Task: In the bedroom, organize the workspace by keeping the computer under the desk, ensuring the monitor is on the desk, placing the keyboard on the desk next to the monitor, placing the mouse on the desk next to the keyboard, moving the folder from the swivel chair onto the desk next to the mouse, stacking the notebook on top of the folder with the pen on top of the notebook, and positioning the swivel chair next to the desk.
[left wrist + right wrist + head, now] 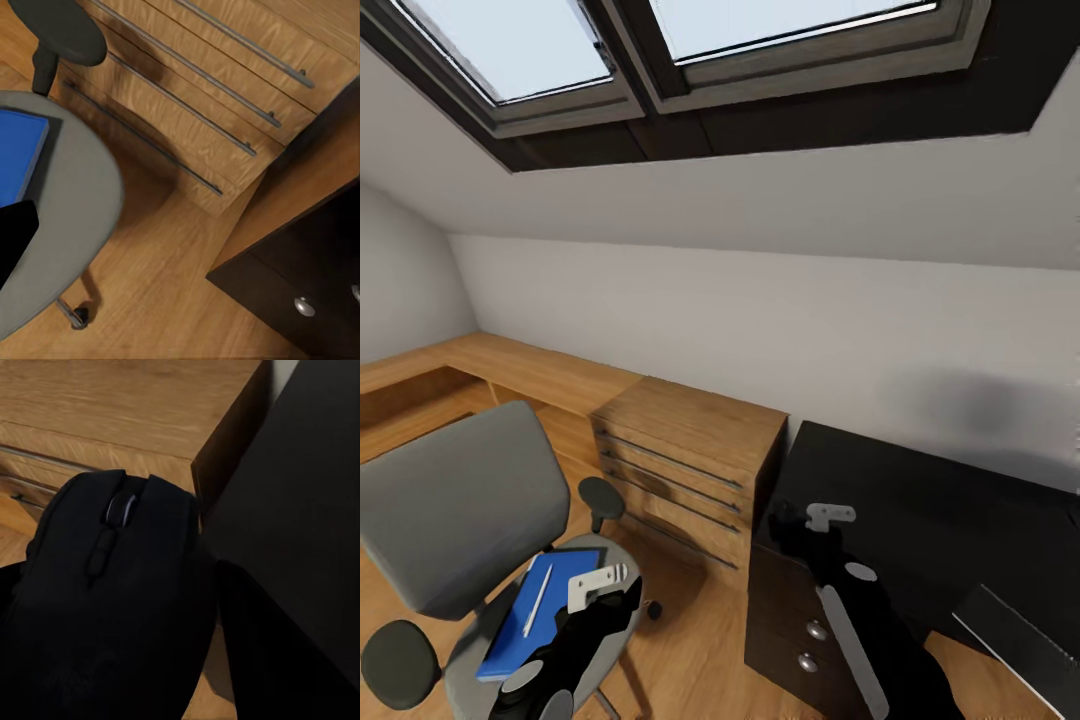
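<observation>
The grey swivel chair (450, 510) stands at the lower left, a little apart from the black desk (920, 500). The blue folder (565, 580) lies flat on its seat with the white pen (538, 600) on top. My left gripper (622, 598) hovers over the seat's right edge beside the folder (19, 154), open and holding nothing. My right gripper (785, 525) hangs at the desk's left end, shut on the black mouse (112, 585), which sits just off the desk's corner (300, 510).
A light-wood chest (690, 450) with bar handles stands between chair and desk. The desk's drawer unit (815, 630) with round knobs is below my right arm. A dark grey flat slab (1015, 640) lies at the lower right. A low wooden ledge (510, 370) runs along the wall.
</observation>
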Controlling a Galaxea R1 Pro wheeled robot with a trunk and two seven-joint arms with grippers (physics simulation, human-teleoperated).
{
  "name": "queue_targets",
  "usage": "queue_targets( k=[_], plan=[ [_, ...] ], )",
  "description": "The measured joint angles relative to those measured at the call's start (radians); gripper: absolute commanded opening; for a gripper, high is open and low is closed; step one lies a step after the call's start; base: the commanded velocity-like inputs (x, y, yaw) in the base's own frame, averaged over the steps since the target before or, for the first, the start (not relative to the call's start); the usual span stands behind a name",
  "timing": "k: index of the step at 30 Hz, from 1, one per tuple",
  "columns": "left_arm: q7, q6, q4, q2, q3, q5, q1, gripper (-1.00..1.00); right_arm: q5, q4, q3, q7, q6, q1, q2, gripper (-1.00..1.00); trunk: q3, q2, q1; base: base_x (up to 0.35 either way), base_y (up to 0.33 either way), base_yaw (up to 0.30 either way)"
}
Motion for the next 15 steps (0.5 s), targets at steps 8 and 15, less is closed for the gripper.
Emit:
queue_targets(
  k=[8, 15],
  plan=[
    [0.001, 0.000, 0.002, 0.000, -0.001, -0.003, 0.000, 1.00, -0.002, 0.001, -0.001, 0.000, -0.001, 0.000, 0.000, -1.00, 0.000, 0.000, 0.000, -0.276, 0.207, -0.023],
    [0.001, 0.000, 0.002, 0.000, -0.003, -0.003, 0.000, 1.00, -0.001, 0.001, -0.002, 0.000, -0.002, 0.000, 0.000, -1.00, 0.000, 0.000, 0.000, -0.302, 0.132, -0.037]
  ],
)
